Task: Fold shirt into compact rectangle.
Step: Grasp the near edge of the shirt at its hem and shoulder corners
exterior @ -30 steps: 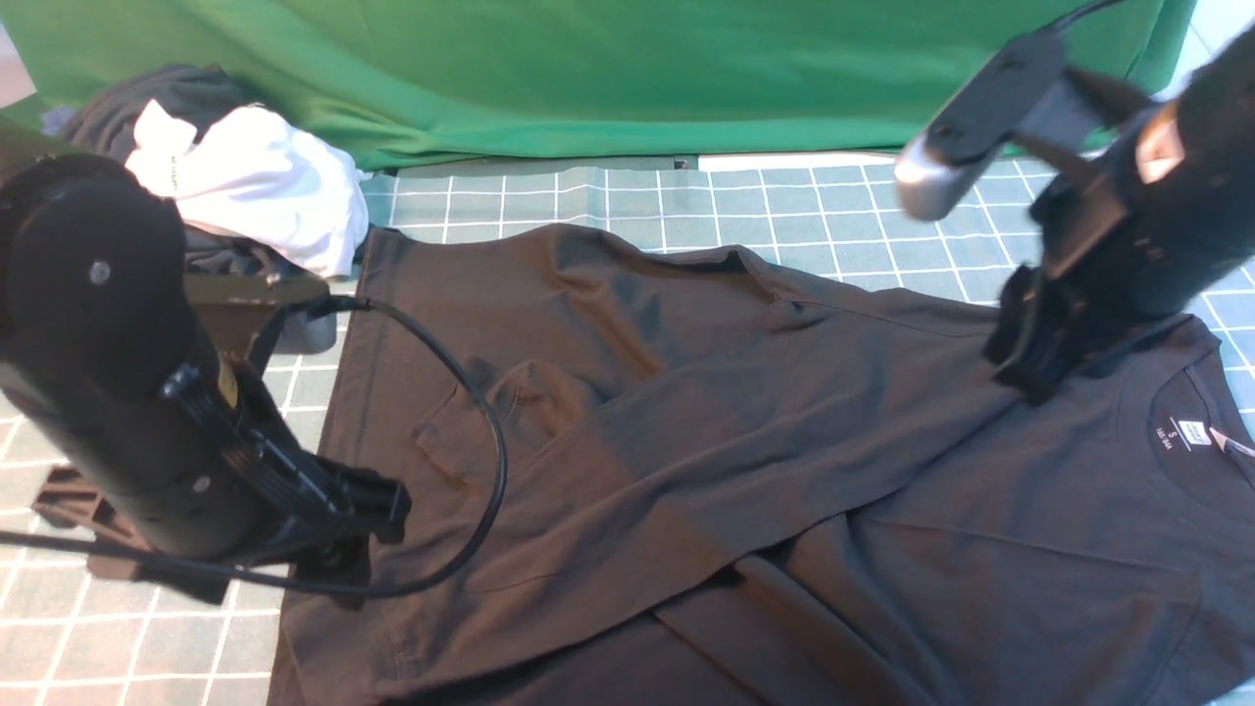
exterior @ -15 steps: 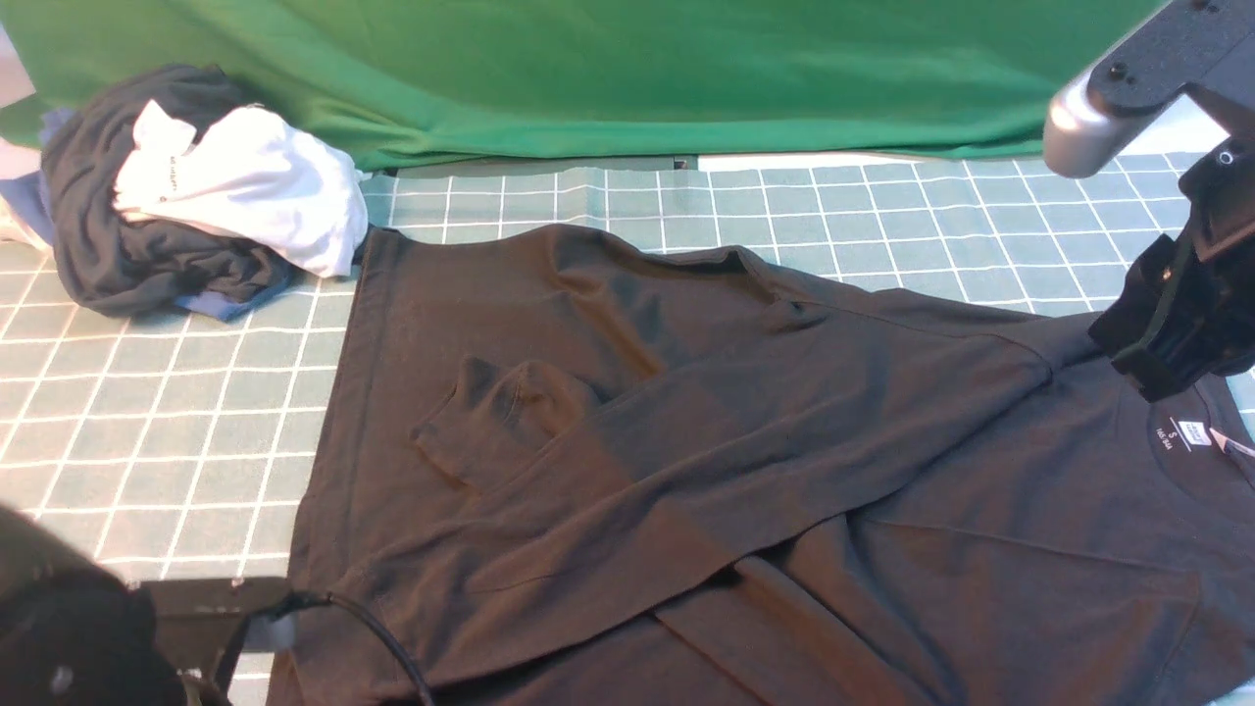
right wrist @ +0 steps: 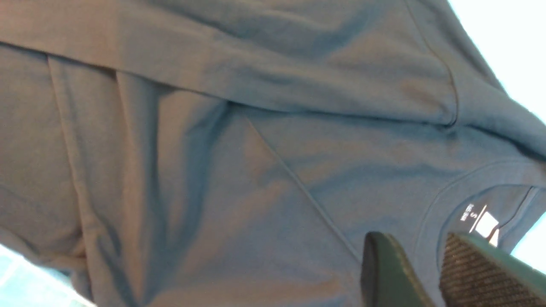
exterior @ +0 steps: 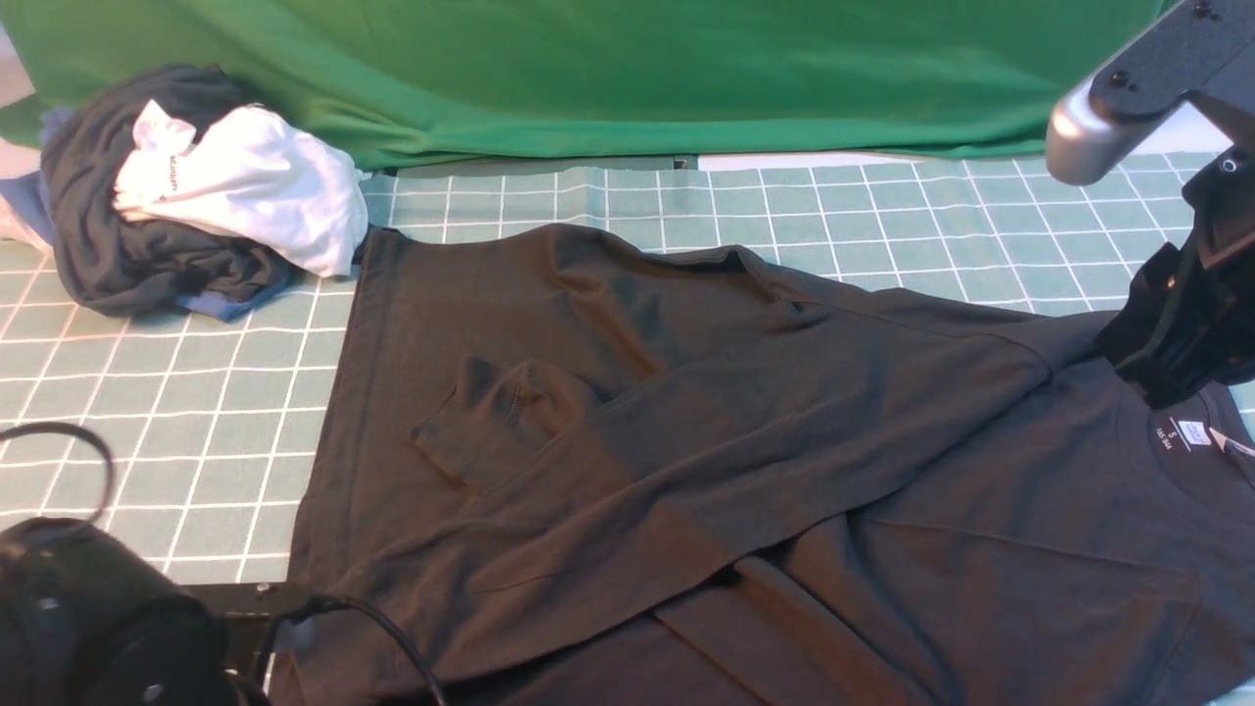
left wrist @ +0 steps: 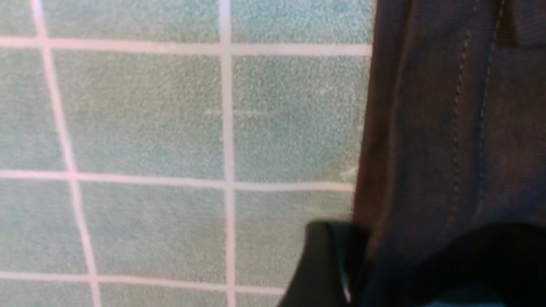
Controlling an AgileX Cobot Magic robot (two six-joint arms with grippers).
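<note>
Front view, shirt (exterior: 441, 294): spread over most of the table, hem toward the left edge and collar with its label (exterior: 1193, 431) at the right edge. One sleeve (exterior: 784, 422) is already laid across the body.
Front view, right gripper (exterior: 1169, 378): high over the shoulder, just beside the collar.
Front view, left arm: at the near left corner, its gripper hidden.
Front view, heap (exterior: 196, 216): at the far left corner, just beside the hem corner. Keep the fold clear of it.
Left wrist view, left gripper (left wrist: 405, 243): jaws look spread wide, straddling the hem (left wrist: 426, 106), one finger over bare table. Nothing looks pinched yet.
Left wrist view, advice: get the lower finger fully under the stitched hem before closing, so every layer is caught.
Right wrist view, right gripper (right wrist: 420, 260): fingers part way apart and empty, above the shirt (right wrist: 213, 170) near the label (right wrist: 486, 222).
Right wrist view, advice: pinch at the shoulder seam rather than the collar rib. Lift both ends evenly so the sleeve does not slide off.
</note>
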